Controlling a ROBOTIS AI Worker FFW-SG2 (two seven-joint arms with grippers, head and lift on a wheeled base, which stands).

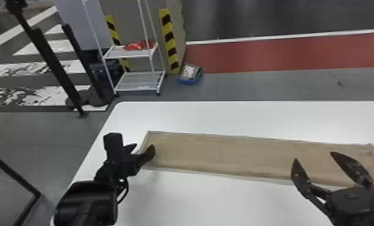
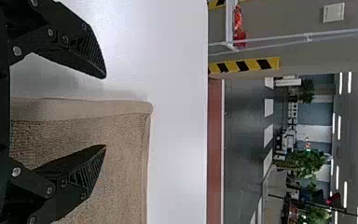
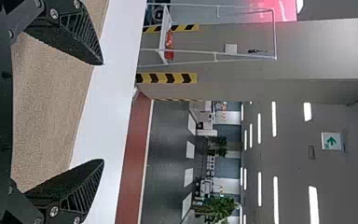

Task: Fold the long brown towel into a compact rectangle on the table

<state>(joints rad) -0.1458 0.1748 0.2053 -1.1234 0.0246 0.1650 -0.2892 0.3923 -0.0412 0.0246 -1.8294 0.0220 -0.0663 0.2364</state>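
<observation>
Towel (image 1: 225, 153) is laid out long and flat, unfolded, across the worktop (image 1: 213, 204), with its long sides running from left to right. A raised, wrinkled corner is seen at its far right, and its near right part is partly hidden by the right gripper (image 1: 314, 156).

The left gripper (image 1: 140, 151) is held at the towel's left end, its two fingers spread well apart. In the left wrist view, the short hemmed edge is framed between them: one finger is placed over the bare worktop outside the edge, the other over the cloth. Nothing is clamped; whether the cloth is touched cannot be told.

The right gripper is also opened wide, near the towel's right end, and nothing is held in it. In the right wrist view, one finger is seen across the cloth and the other across the towel's edge, with cloth and white worktop visible between them. Contact with the cloth cannot be made out.

Past the worktop, a white rack (image 1: 126, 54) is stood on the floor, with a red item (image 1: 138, 45) set on its upper shelf. A blue bin (image 1: 189, 81) is placed beside it, near a yellow-and-black striped strip (image 1: 169, 36).
</observation>
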